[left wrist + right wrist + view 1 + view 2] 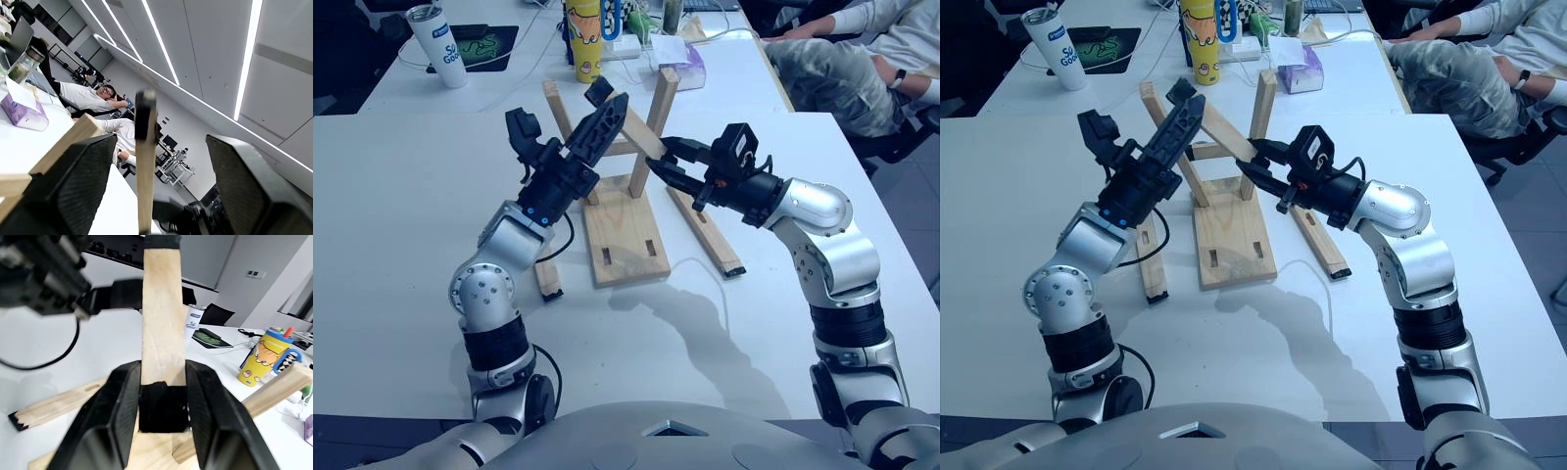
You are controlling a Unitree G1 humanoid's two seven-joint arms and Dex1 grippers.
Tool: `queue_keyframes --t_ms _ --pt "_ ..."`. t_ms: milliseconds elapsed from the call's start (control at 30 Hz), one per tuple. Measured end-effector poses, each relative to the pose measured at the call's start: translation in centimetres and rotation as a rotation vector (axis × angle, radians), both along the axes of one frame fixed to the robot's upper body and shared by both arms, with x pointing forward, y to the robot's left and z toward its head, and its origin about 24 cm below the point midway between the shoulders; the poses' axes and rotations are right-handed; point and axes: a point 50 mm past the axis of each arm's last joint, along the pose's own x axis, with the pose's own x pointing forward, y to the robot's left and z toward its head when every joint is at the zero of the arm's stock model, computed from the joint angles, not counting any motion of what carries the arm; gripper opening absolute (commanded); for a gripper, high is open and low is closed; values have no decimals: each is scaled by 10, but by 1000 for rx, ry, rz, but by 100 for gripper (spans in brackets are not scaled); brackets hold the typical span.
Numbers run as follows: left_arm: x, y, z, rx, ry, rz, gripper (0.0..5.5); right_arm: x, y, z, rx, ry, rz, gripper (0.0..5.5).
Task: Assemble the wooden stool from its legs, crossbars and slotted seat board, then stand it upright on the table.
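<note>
- A flat, pale wooden slotted seat board [626, 240] lies on the white table [401, 215], between the two arms.
- Two square pale-wood legs stand up from the board's far end. The left upright leg [1157, 113] and the right upright leg [658, 103] splay apart toward their tops.
- A short wooden crossbar [1206, 151] sits between the two upright legs (its ends are hidden behind the arms).
- The right gripper [661, 159] is raised above the board. It pinches a loose pale wooden bar [644, 139] near one end, with both black fingers pressed flat against its sides, as the right wrist view shows.
- The bar slants up toward the robot's left, to the left gripper [610, 98].
- The left gripper's fingers [73, 191] are spread wide. The bar's dark-tipped end stands in the gap between them, and neither pad can be seen touching it.
- Two more dark-tipped wooden legs lie flat on the table. The right lying leg [710, 235] is just beside the board's right edge. The left lying leg [1151, 264] is beside its left edge, partly under the left arm.
- On the table behind stand a white tumbler [438, 44], a yellow cartoon cup [583, 39] and a purple tissue box [1298, 70].
</note>
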Motion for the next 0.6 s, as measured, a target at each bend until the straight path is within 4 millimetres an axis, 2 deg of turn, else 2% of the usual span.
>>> queue_keyframes --t_ms 67,133,267,600 --pt "1 4 4 -14 -16 13 335 -1 0 -1 -2 4 5 132" --pt "2 6 7 -18 -20 23 312 -1 0 -1 -5 5 9 132" --pt "2 6 8 -16 -15 32 233 -1 0 -1 -8 4 12 132" --pt "4 -2 3 -2 21 13 80 -1 2 0 -17 -39 9 132"
